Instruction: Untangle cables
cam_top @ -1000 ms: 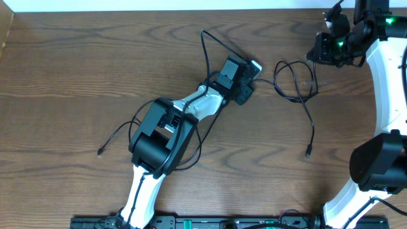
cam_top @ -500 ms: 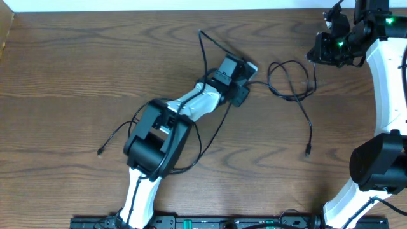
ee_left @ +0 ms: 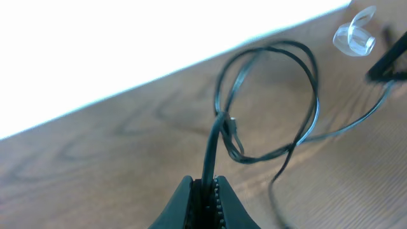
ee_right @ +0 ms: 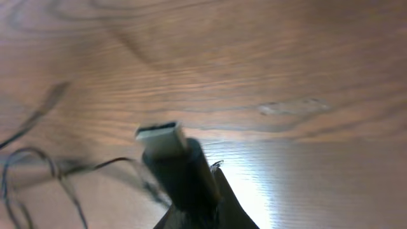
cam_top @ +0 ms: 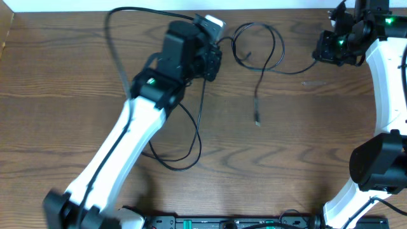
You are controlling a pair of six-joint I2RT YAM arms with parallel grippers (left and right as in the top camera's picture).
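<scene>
Looping above the brown desk (cam_top: 305, 159) by its far edge, a black cable (ee_left: 210, 149) is pinched in the left gripper (ee_left: 206, 194). The right gripper (ee_right: 200, 210) squeezes a plug (ee_right: 159, 140).

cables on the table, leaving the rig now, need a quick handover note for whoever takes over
Left gripper: shut on the thin black cable, near the wooden table's far edge.
Right gripper: shut on a flat metal-tipped plug, far right.
Between them the cable is looped and crossed over itself; a loose plug end hangs above the table.
Done: both grips made. Left: open the loop; another black cord curls under the left arm, unclear whose.
</scene>
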